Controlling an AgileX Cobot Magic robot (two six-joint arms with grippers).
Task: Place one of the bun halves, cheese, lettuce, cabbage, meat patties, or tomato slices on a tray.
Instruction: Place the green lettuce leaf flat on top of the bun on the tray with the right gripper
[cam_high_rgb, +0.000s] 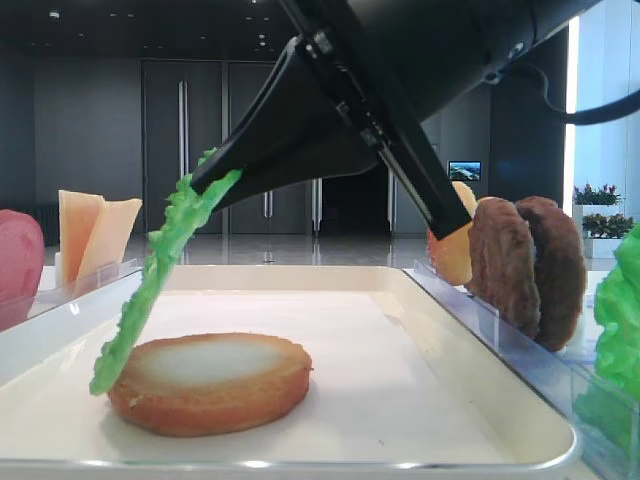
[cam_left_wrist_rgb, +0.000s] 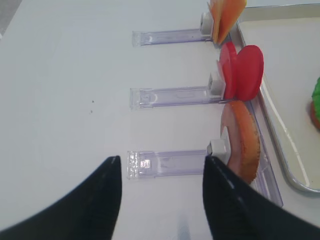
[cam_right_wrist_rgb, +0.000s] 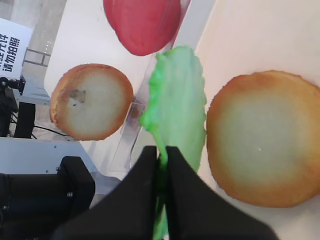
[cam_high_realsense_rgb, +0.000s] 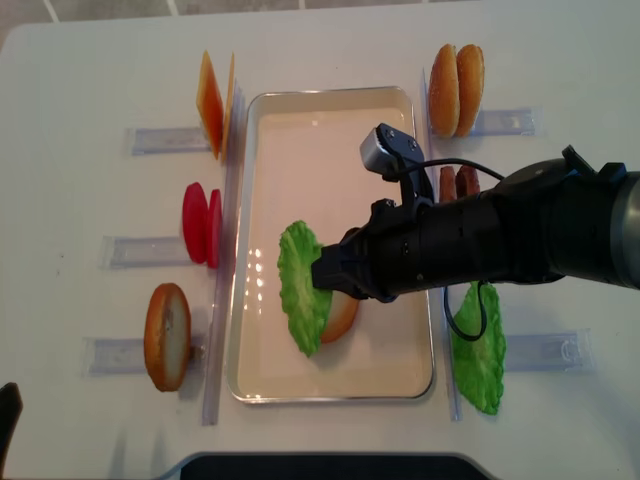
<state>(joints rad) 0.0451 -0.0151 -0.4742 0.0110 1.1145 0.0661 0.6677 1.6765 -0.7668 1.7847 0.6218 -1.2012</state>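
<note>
While its black jaws are pinched tight on the rim of the lettuce (cam_right_wrist_rgb: 176, 107), the right gripper (cam_right_wrist_rgb: 162, 162) holds the green leaf tilted over the tray (cam_high_realsense_rgb: 395, 375), the leaf's lower edge touching the bun half (cam_high_rgb: 212, 382) that lies pale face up at about 6 o'clock in the tray. Over the bare tabletop at the tray's 8 o'clock, the left gripper (cam_left_wrist_rgb: 161, 172) has its jaws spread with nothing between them, just short of a clear holder (cam_left_wrist_rgb: 167, 164) where another bun half (cam_left_wrist_rgb: 242, 141) stands on edge.

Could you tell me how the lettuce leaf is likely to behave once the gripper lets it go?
Pinched at one edge by the right gripper, the lettuce hangs nearly straight, so probably semi-stiff. Its lower tip rests against the bun half, so it will likely flop sideways, perhaps partly off the bun.
</note>
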